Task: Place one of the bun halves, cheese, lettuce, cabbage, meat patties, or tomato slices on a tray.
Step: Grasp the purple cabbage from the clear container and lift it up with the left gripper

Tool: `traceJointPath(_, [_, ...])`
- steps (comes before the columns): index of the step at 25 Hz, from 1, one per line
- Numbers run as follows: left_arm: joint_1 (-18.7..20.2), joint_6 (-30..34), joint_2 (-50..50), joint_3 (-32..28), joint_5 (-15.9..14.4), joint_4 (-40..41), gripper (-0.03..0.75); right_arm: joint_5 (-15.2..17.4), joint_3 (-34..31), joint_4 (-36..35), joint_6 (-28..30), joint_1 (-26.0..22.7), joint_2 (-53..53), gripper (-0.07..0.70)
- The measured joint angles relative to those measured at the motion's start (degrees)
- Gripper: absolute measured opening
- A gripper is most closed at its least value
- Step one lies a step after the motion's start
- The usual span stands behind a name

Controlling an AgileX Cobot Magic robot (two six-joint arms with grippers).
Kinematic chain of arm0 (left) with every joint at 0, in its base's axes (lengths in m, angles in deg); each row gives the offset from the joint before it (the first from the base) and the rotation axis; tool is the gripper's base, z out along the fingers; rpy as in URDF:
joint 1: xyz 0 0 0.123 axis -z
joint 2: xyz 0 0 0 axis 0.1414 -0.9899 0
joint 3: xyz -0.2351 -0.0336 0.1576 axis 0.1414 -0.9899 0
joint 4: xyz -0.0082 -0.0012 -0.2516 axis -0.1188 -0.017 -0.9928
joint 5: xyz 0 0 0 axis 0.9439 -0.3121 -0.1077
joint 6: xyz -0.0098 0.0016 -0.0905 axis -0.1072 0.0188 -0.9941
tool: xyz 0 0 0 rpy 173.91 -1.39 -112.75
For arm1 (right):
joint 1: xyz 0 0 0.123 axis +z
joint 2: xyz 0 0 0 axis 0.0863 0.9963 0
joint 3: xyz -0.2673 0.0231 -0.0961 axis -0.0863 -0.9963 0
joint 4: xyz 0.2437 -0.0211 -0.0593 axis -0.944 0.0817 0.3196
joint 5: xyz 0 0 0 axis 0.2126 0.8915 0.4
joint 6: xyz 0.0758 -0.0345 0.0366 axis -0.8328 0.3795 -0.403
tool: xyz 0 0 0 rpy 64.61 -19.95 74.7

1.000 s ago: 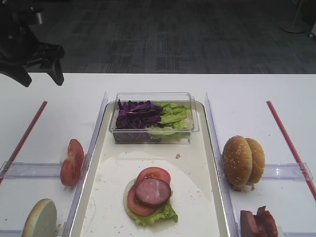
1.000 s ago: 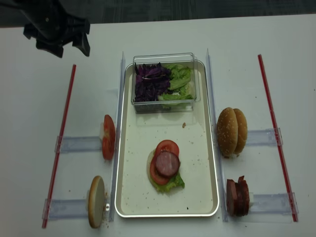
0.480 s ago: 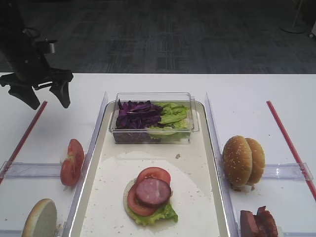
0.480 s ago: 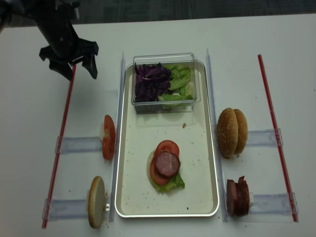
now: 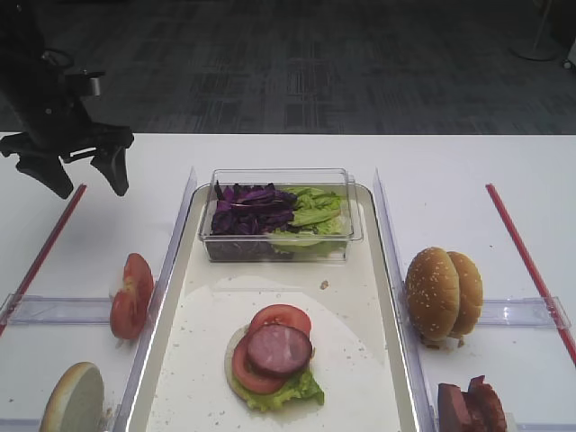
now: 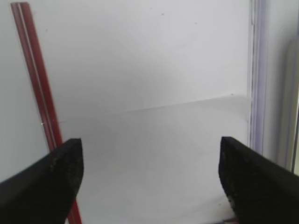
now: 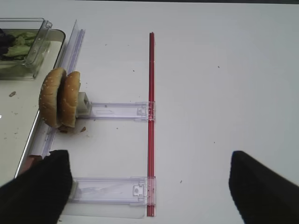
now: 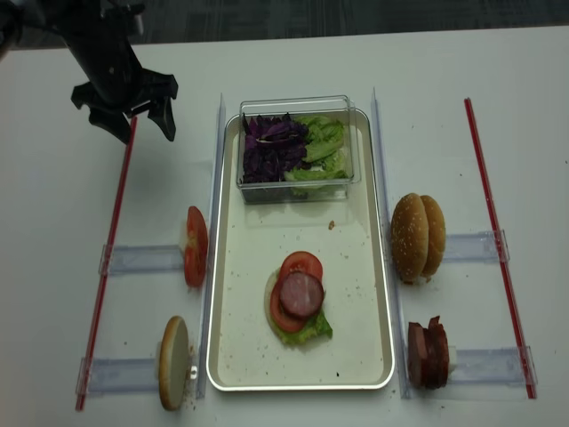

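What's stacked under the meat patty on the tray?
Under the patty lie two tomato slices, then lettuce on a pale round base, likely a bun half. Its covered middle is hidden; all rests on the tray.

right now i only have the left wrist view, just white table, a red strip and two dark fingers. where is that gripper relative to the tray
Observer: The left gripper hangs open and empty over the red strip, left of the tray's far corner.
Operator: anything built on the tray yet
Observer: Yes, a stack near the tray's near end: a pale bun half at the bottom, lettuce, tomato slices, one meat patty on top.
Operator: where's the cabbage
Observer: In the clear box at the tray's far end; the purple cabbage fills its left half.
Operator: spare buns?
Observer: Two bun halves stand on edge right of the tray; another stands at its near left.
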Motion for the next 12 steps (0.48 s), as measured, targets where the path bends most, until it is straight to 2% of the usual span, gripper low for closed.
traceJointPath(12, [5.6, 0.0, 0.0, 0.0, 0.0, -0.2, 0.545, 0.0, 0.0, 0.0, 0.1, 0.0, 0.0, 0.692])
